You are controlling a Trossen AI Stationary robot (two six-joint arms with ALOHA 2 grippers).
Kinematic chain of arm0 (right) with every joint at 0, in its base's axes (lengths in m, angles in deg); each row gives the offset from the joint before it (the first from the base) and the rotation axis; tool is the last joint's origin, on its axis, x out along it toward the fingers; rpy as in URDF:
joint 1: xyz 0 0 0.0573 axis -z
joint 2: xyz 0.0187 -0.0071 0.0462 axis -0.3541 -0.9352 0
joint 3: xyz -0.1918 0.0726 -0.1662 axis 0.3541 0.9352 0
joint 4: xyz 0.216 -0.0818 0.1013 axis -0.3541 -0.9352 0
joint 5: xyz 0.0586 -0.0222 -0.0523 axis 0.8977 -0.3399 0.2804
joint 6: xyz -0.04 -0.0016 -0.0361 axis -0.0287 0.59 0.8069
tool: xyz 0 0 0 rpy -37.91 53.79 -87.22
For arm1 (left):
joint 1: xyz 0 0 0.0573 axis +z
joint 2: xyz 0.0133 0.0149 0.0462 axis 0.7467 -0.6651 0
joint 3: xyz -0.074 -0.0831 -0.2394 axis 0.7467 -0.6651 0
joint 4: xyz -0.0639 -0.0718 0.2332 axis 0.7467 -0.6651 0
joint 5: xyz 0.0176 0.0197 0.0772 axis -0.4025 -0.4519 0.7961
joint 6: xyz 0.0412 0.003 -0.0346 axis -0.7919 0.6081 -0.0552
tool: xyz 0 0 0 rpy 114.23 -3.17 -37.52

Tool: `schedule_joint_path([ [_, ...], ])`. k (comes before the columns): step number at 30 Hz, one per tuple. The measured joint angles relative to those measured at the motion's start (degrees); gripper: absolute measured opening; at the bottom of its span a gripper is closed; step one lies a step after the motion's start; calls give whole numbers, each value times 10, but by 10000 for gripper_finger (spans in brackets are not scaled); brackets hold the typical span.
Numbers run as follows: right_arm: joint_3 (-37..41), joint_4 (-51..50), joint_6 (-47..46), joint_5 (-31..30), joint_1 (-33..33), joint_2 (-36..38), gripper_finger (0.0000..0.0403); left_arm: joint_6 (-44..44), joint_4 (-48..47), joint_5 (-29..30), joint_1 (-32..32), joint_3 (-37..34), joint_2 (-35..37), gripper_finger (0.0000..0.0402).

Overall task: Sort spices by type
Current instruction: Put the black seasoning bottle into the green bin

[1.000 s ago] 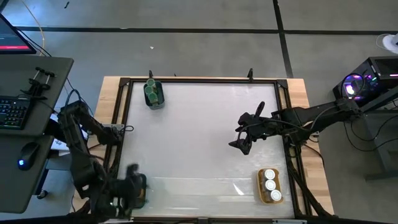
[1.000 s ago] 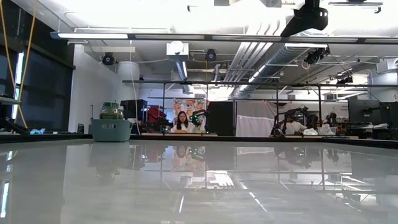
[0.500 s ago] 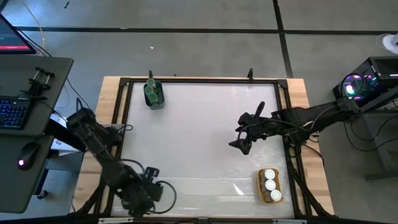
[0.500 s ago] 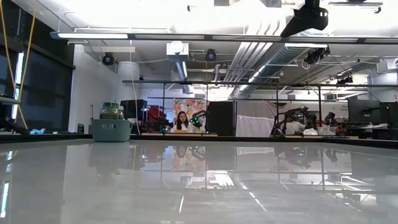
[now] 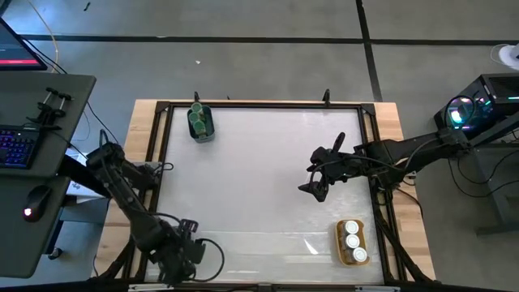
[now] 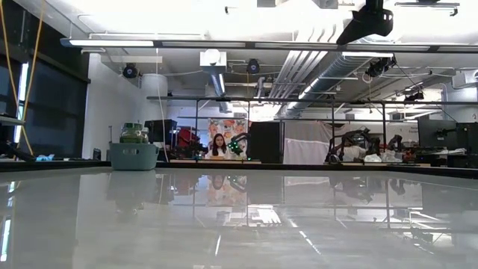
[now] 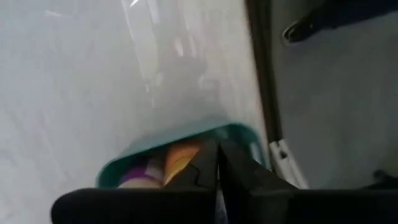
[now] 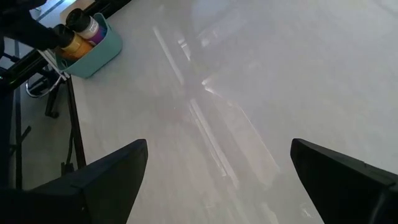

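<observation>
- Three groups of jars show from above: green-lidded jars [image 5: 199, 120] in a tray at the far left corner of the surface [image 5: 268, 178], white-lidded jars [image 5: 352, 241] in an orange tray [image 5: 340, 243] at the near right corner, and dark-lidded jars [image 8: 81, 34] in a teal tray [image 8: 99, 56] at the near left corner.
- Left end effector [image 7: 217, 177] has its fingers together with nothing between them, and sits right at the teal tray, whose jars stand upright just past the fingertips.
- Right end effector [image 5: 312, 188] hangs over the right half of the surface with fingers spread wide and empty; the white-lidded jars lie nearer to it, toward the near edge, and the dark-lidded jars are well apart, across the surface.
- No loose jar shows on the open surface, so each kind seems to be gathered already.
- Jar labels show orange and purple bands, but no writing can be read.
</observation>
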Motion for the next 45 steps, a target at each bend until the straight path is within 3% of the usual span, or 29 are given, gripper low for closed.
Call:
schedule_joint_path([
  [9,0,0,10,-9,0,0,392,71,12,29,-30,-37,-3,0],
  [25,0,0,8,-9,0,0,392,62,-14,40,-39,-43,-2,0],
  [30,0,0,6,-9,0,0,392,61,-35,18,-40,-43,-2,0],
  [45,0,0,10,-8,0,0,392,40,22,49,-30,-43,-2,0],
])
